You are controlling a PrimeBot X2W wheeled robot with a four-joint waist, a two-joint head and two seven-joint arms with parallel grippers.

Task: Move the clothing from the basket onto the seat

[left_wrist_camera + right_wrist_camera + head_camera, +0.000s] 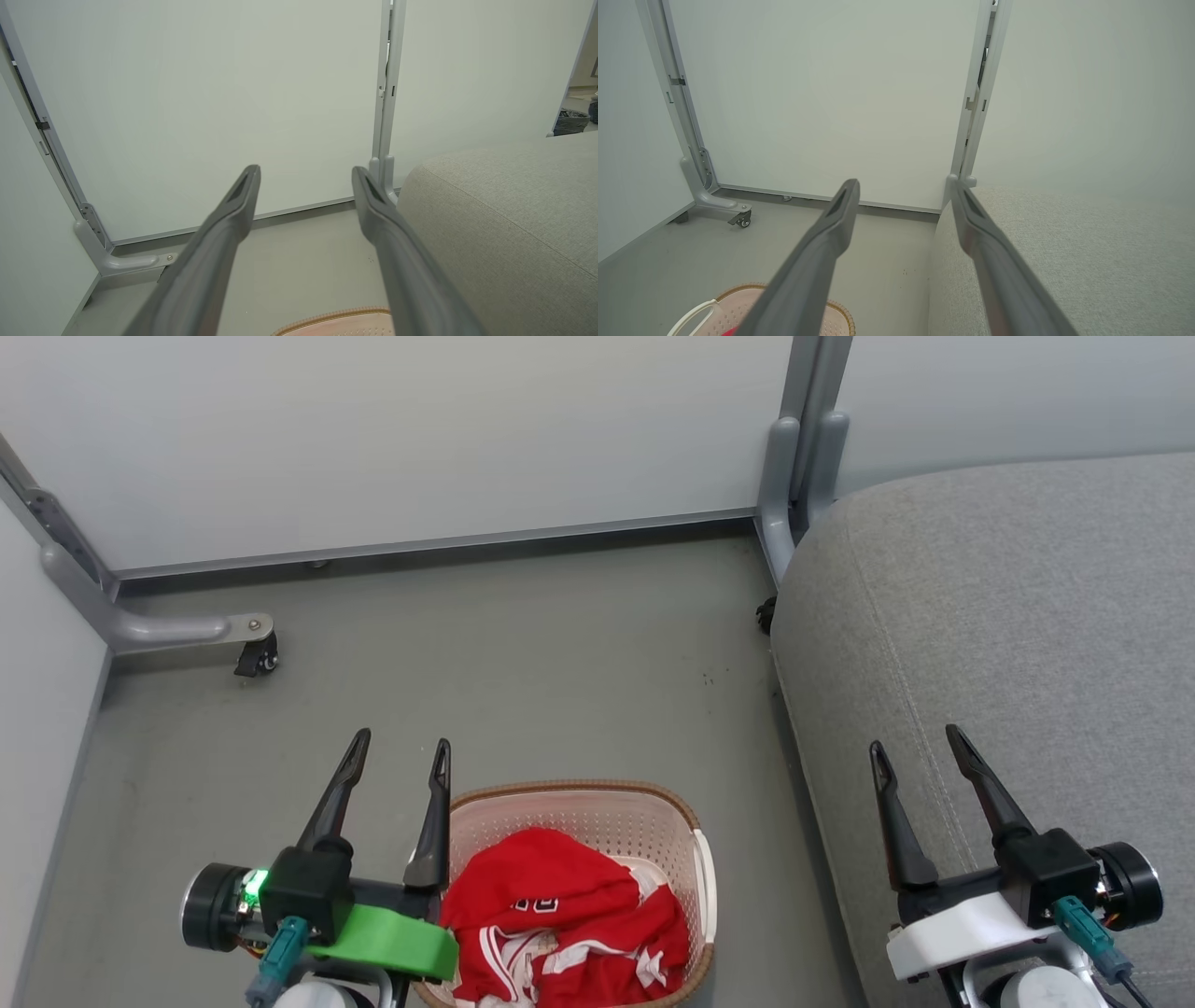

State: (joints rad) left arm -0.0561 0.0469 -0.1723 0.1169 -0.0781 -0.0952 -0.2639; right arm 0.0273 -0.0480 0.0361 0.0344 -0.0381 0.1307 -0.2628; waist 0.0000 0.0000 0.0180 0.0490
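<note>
While both arms hover with nothing in hand, here's the picture: the left gripper point(400, 747) stands wide open, its inner finger lined up with the left rim of the basket point(597, 800) in the head view. The right gripper point(918, 737) is spread just as wide, over the near edge of the seat point(1018, 635).

And the clothing point(560, 915)? It's all in the basket, a crumpled red heap with white trim, mounded close to the rim. The basket sits on the floor point(523, 653), just beside the grey seat.

This looks like soft, light, limp fabric. It should bunch between the fingers easily, then droop and trail once lifted.

The best hold, by my reckoning, is the high red hump at the top of the pile, nearest the left gripper. A pinch on a thick fold there should hold better than one on a thin edge.

Watch for tangling, since one piece may drag another up with it. The basket looks light too, so fabric snagging on the rim could tug it along. A high lift should clear the rim before the swing across to the seat.
</note>
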